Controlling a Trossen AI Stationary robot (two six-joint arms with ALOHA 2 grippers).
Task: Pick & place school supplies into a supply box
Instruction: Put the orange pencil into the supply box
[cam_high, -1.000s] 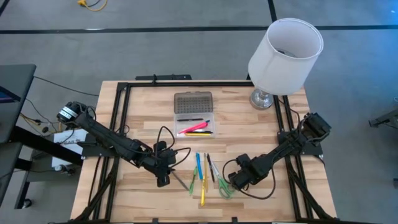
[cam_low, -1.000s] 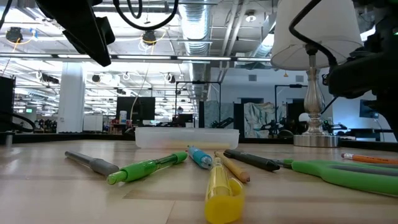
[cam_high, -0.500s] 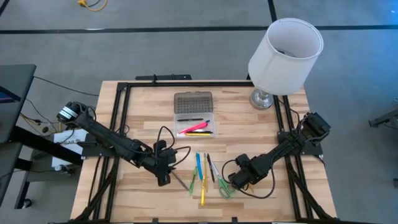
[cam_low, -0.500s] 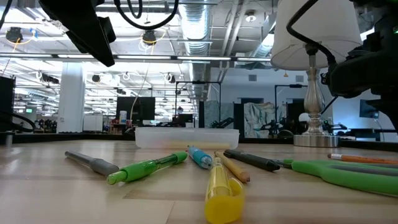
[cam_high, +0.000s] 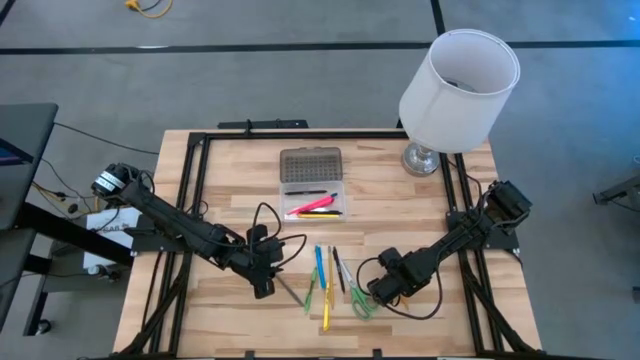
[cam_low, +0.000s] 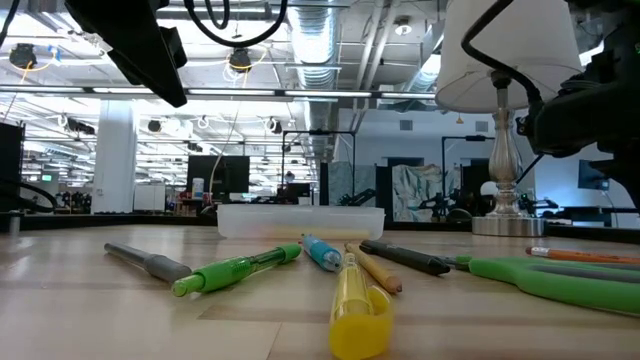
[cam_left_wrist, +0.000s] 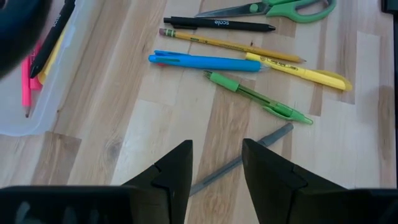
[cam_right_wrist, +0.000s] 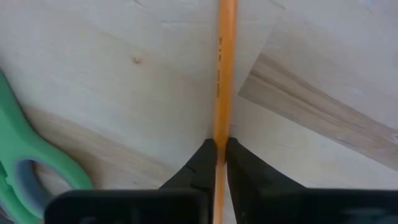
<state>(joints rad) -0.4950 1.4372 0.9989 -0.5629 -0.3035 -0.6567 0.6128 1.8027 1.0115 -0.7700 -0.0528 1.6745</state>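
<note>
The right gripper (cam_right_wrist: 219, 163) has just closed on an orange pencil (cam_right_wrist: 222, 68): in the right wrist view its two dark fingers now pinch the shaft between them, where a second ago the jaws had a gap. In the low view the pencil (cam_low: 590, 255) at the right edge sits a touch higher than before, so it may be just starting to lift, though that is hard to judge. In the high view the right gripper (cam_high: 381, 291) sits at the lower right of the table, just beside the green scissors (cam_high: 358, 300); neither arm has shifted across the table in that view.

The left gripper (cam_left_wrist: 216, 163) hangs with its jaws apart and empty at lower centre-left, over a grey pen (cam_left_wrist: 239, 160), unchanged over the last second.

The box (cam_high: 312, 181) lies open at upper centre of the table, with its grey lid folded back and a black pen, a pink marker and something yellow already in the clear tray. The other supplies lie loose in a cluster at lower centre: a blue pen (cam_left_wrist: 205, 62), a green pen (cam_left_wrist: 258, 98), a yellow marker (cam_left_wrist: 298, 70), a black pen (cam_left_wrist: 217, 25) and another pencil (cam_left_wrist: 230, 45).

With the grasp made, the likely next step is to lift the pencil and carry it up-left to the box. It is gripped thin, so it could pivot or slip.
</note>
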